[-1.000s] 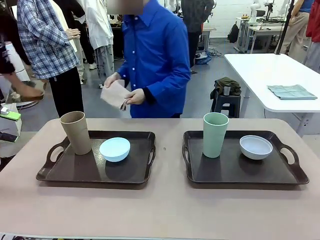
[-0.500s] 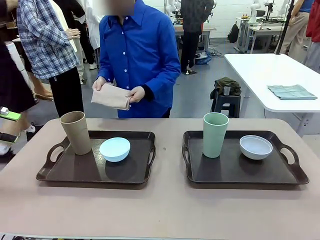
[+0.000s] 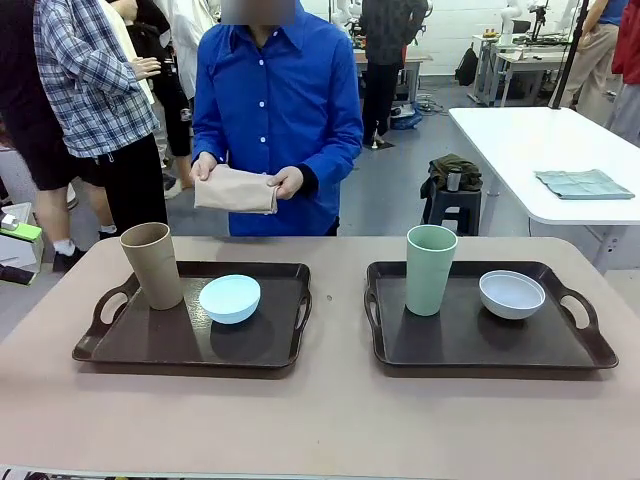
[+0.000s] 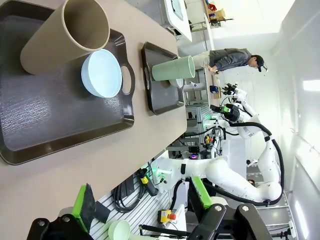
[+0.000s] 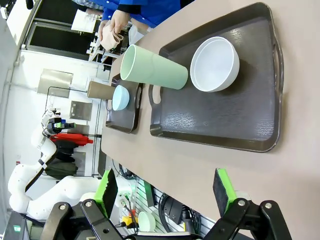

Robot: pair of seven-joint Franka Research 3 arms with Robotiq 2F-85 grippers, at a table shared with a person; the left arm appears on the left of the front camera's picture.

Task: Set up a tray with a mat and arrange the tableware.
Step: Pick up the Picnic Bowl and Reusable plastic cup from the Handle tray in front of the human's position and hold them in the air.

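Robotics lab in an open workshop hall. Identified by: white worktables (image 3: 530,150) on bare grey floor (image 3: 400,205); slotted aluminium mounting plate (image 4: 132,212) carrying loose cables (image 4: 125,189) and a yellow emergency-stop box (image 4: 167,216); white robot arm (image 4: 225,175) mounted alongside; standing onlookers (image 3: 95,90) behind the near table (image 3: 330,420).
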